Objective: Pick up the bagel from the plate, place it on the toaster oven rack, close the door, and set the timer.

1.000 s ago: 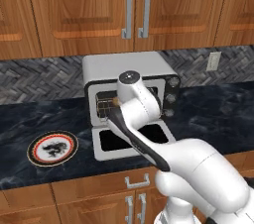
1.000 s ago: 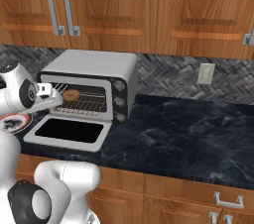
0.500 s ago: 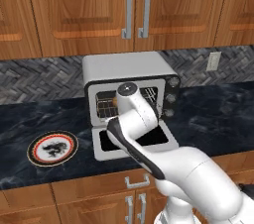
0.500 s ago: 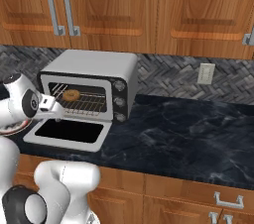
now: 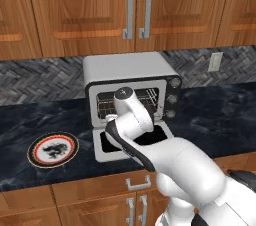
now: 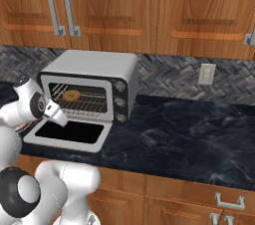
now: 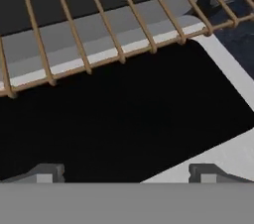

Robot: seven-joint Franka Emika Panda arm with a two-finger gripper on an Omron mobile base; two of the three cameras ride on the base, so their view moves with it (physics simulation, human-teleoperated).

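The small golden-brown bagel [image 6: 70, 95] already lies on the thin wire toaster oven rack [image 6: 84, 102] inside the silver-grey toaster oven [image 6: 92, 85], so the robot's hand [image 7: 127, 172] hangs just in front of the oven with its fingers spread wide and nothing between them, looking down at the silver-framed, dark-glass door [image 6: 69, 133], which lies folded flat and, I'd judge, waits to be swung shut. The round white plate with the dark red rim [image 5: 52, 149] sits bare to the oven's left on the dark marbled counter [image 6: 184, 139]. Wooden cabinets [image 5: 125, 7] hang above the oven, with a grey herringbone backsplash [image 5: 40, 80] behind it.
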